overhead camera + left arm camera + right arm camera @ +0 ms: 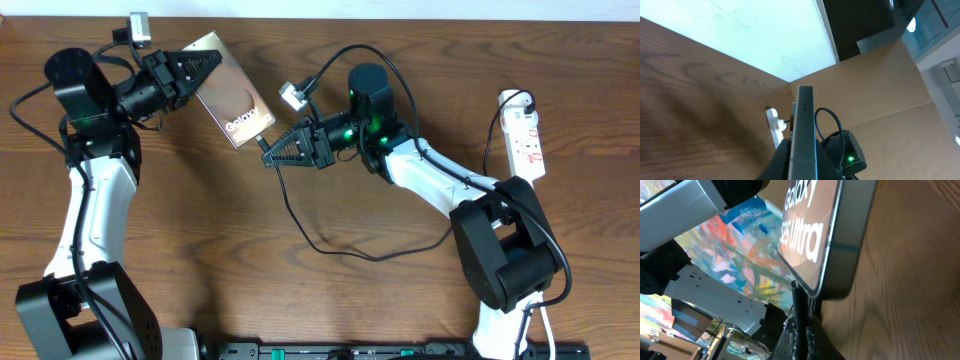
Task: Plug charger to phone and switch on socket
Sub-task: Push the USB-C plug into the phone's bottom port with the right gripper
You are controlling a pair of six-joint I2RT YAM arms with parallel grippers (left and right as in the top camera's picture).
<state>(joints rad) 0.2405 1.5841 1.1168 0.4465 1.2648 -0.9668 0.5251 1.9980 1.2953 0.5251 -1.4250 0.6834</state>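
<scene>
While left pincer (213,64) clamps phone (238,108) and right pincer (268,157) charger (345,254), socket (527,140) lies by table's (250,300) right edge, unseen by right wrist.

Wooden tabletop (250,290) with two things laid on it.
A white power strip (526,135) with red markings is seen lying flat near the far right edge; a thin black charger cable (330,248) is looped loosely across the middle.
</scene>
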